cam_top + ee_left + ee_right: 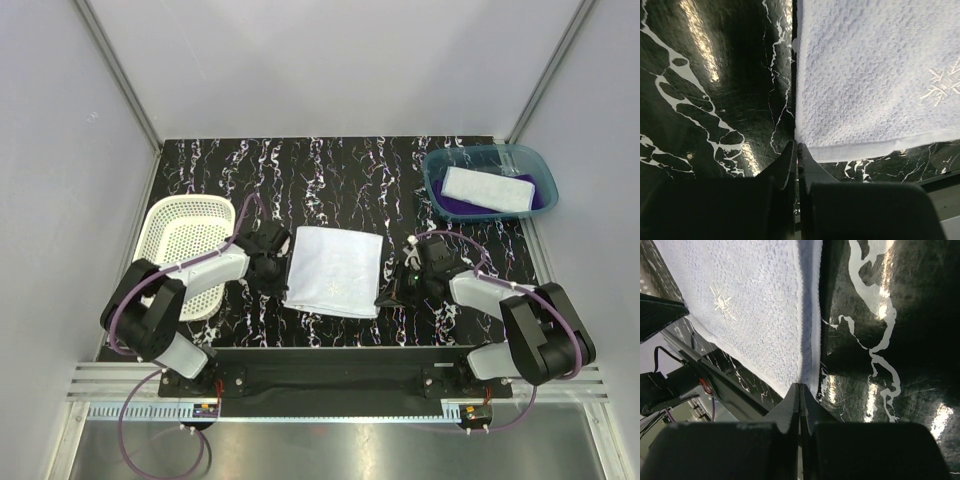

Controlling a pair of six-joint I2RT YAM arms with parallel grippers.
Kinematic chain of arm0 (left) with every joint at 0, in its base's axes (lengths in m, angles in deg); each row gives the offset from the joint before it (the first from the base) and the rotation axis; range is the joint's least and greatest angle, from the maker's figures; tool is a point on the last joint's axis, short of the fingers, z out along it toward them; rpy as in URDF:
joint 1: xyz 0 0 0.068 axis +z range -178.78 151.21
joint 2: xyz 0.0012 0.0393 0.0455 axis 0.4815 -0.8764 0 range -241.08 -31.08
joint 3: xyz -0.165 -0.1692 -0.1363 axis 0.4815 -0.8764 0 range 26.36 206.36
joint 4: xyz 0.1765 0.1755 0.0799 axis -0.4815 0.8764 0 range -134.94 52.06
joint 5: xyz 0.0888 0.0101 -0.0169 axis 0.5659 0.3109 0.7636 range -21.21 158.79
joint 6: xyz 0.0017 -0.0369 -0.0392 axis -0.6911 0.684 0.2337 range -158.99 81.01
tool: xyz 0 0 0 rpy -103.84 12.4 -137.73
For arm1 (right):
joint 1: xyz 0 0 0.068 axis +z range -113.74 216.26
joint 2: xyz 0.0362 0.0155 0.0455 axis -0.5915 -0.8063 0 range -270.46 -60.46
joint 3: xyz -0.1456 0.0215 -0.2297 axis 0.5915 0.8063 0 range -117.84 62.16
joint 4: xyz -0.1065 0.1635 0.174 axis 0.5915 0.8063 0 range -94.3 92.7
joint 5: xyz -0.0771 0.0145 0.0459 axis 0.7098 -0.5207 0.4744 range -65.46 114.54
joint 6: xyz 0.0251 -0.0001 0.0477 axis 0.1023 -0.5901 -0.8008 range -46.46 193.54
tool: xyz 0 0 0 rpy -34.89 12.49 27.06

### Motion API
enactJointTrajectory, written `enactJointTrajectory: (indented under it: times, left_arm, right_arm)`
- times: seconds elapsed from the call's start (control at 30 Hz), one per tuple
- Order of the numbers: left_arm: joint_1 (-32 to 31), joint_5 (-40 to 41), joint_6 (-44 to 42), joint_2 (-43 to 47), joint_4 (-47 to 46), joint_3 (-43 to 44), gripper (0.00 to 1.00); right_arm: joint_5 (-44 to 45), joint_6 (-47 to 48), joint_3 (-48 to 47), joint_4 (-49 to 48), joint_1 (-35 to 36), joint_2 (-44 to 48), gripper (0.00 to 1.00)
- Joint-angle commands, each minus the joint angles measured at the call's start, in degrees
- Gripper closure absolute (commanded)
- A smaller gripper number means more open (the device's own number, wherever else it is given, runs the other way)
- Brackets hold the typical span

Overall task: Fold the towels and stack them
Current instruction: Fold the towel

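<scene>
We see a plain pale blue-white rectangular terry cloth towel lying folded in half on the black white-veined marble-patterned surface. It sits in the middle near the front edge, between the two arms. A small white stitched star-like mark shows on its nap in both wrist views.

The left hand is low at the towel's left edge, near its front corner. In the left wrist view its two black fingers are pressed together, and their tips meet just at the cloth's corner. We cannot tell whether any cloth is caught between them.

The right hand is at the towel's front right corner. In the right wrist view its fingers are likewise together, with only a thin seam between them. The thick hem of the towel runs right down to the tips. Here too we cannot tell whether the hem is pinched or only touched.

At the far right of the surface stands a translucent teal rectangular plastic bin, well apart from the towel in the middle. Inside it a folded light blue cloth towel lies on top of a deep purple cloth towel, which shows at the bin's left and right ends.

A white perforated plastic basket sits at the left edge of the surface, beside the left arm, and we see no cloth in it.
</scene>
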Motion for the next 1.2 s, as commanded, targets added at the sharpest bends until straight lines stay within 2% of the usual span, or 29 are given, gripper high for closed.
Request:
enactJointTrajectory:
  times: [0.0, 0.13, 0.3, 0.53, 0.73, 0.93, 1.13, 1.17]
  left_arm:
    - [0.1, -2.0, -0.8, -0.1, -4.0, -0.3, 1.00]
    - [0.1, -2.0, -0.7, 0.1, -4.9, -1.6, 1.00]
    - [0.0, -2.5, -0.6, -0.2, -4.7, -1.8, 1.00]
    - [-0.1, -2.9, 0.6, 4.2, -4.3, -3.5, 1.00]
    - [0.0, -3.9, 2.1, 11.0, -1.1, -0.7, 1.00]
    - [0.0, -7.5, 4.5, 10.7, -8.9, -10.5, 1.00]
    - [0.0, -6.7, 3.6, 7.3, -10.5, -11.9, 1.00]
    - [0.0, -6.1, 3.5, 7.1, -9.5, -11.5, 1.00]
  right_arm:
    - [2.2, -0.1, 0.0, -1.4, 0.5, 1.8, 1.00]
    - [5.6, 1.3, -0.4, 1.7, 0.5, 3.8, 1.00]
    - [5.7, 1.8, -0.4, 2.9, 0.5, 4.9, 1.00]
    - [4.9, 2.6, -0.2, 4.1, 0.5, 5.7, 1.00]
    - [5.5, 5.2, -6.3, 14.0, 0.5, 10.8, 1.00]
    - [3.8, 0.9, 2.4, 7.5, 0.7, 11.0, 1.00]
    - [3.8, -3.0, 6.4, 2.3, 1.1, 10.8, 1.00]
    - [3.6, -3.4, 6.6, 1.6, 1.1, 10.8, 0.96]
